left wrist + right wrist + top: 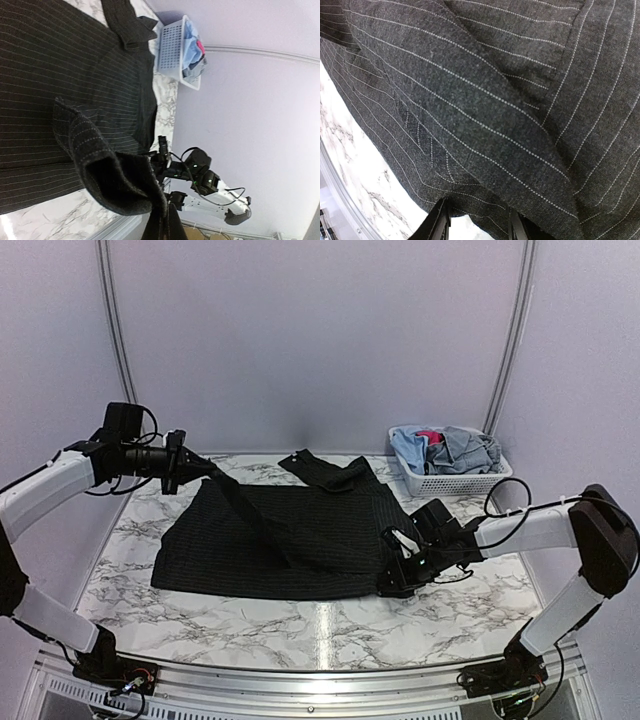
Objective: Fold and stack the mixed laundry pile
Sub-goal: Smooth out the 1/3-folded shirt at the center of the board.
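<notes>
- The marbled worktop [330, 625] is taken up across its middle by the one garment laid out so far.
- The black pinstriped shirt [300, 540] is spread nearly flat there. One sleeve is raised off it in a taut strip toward the left, and a loose end lies bunched at the far edge. It is judged light, limp and not slippery. Any lifted part will sag and drag the rest, so it is best taken at hems, cuffs or corners and drawn low across the surface.
- The white lattice basket [455, 480] is set at the far right corner, apart from the shirt.
- The rest of the pile is heaped inside it: light blue pieces [412, 450] and a pink-red one [430, 437], equally soft.
- The left gripper [200, 466] is held above the worktop's left side, its fingers pressed together on the sleeve end.
- The right gripper [392, 570] is lowered at the shirt's near right hem. Its fingers [442, 220] are seen apart, with a fold of cloth at their tips and no clamp made.
</notes>
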`<state>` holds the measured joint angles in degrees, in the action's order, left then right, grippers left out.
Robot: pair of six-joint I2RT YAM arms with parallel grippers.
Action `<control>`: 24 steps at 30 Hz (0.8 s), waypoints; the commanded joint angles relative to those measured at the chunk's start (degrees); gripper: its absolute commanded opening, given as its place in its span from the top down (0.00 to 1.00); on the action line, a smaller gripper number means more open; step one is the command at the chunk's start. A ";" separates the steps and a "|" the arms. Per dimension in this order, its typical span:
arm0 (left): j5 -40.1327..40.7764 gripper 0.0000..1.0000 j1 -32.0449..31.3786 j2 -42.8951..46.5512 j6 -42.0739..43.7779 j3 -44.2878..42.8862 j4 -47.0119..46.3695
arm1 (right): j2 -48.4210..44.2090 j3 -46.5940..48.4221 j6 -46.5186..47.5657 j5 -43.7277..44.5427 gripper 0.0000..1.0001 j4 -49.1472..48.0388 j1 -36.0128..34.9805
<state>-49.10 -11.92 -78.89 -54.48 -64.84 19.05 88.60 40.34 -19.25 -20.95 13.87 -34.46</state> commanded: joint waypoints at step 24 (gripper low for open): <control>28.70 1.00 1.90 -5.20 29.07 6.01 26.72 | 0.30 -0.46 2.30 3.50 0.61 11.95 1.21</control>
<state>-33.21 -10.09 -82.11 -36.27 -61.12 34.13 88.73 41.08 -17.41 -20.43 15.46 -34.13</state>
